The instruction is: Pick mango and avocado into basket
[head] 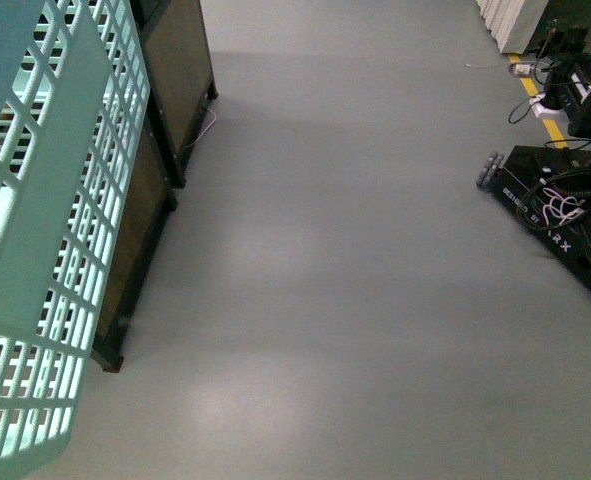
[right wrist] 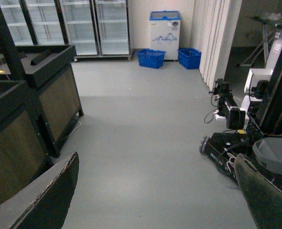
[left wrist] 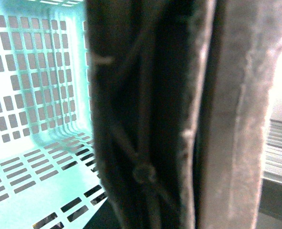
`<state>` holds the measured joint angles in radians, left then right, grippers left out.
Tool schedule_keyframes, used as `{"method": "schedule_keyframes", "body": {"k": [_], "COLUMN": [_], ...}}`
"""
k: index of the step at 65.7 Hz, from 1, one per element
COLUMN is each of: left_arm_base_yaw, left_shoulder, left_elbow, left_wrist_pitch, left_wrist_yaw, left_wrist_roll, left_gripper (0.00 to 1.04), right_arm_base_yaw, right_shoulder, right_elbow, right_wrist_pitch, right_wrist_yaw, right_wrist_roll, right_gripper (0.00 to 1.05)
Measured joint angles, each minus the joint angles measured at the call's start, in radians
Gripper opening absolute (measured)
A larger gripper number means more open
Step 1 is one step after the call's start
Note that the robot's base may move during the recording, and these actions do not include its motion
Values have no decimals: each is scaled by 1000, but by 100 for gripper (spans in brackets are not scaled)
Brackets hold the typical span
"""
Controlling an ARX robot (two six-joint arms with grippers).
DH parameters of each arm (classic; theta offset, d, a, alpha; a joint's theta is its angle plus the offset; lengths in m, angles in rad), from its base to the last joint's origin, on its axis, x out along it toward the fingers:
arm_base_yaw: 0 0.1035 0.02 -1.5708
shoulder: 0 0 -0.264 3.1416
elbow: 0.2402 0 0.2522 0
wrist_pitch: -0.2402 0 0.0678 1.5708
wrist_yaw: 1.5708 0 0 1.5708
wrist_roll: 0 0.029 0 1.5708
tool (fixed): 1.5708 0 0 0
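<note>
As the left pincer holds it, the basket hangs tilted.

The white letters "RX" are read on the black wheeled base on the floor beyond the right gripper; smaller lettering beside them is too blurred. Nothing else is legible.

I can find only the basket: light teal plastic with slotted lattice walls, tilted, overlapping the near side of the dark wooden stand. My left wrist feed shows its slotted inner walls and floor.
</note>
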<state>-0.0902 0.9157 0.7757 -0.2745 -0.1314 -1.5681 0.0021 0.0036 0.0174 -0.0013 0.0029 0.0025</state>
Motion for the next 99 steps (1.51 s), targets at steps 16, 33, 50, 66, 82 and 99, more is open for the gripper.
{"method": "schedule_keyframes", "body": {"k": [16,33,50,66,82,99], "left_arm_base_yaw": [2,2,2,2,2,2], "left_shoulder": [-1,-1,0,0,0,0], "left_elbow": [0,0,0,0,0,0], "left_wrist_pitch": [-1,-1,-1,-1,-1,-1], "left_wrist_yaw": [0,2,0,0,0,2], "left_wrist_roll": [0,2,2,3,3,2], "left_gripper": [14,14,14,14,14,14], "right_arm_base_yaw": [0,0,0,0,0,0], "right_shoulder": [1,0,0,0,0,-1], "right_elbow": [0,0,0,0,0,0], "right_wrist_pitch": [-1,0,0,0,0,0], "right_wrist_yaw": [1,-2,-2,-3,-4,0], "right_wrist_roll": [0,0,0,0,0,0], "right_gripper": [96,96,96,96,96,96]}}
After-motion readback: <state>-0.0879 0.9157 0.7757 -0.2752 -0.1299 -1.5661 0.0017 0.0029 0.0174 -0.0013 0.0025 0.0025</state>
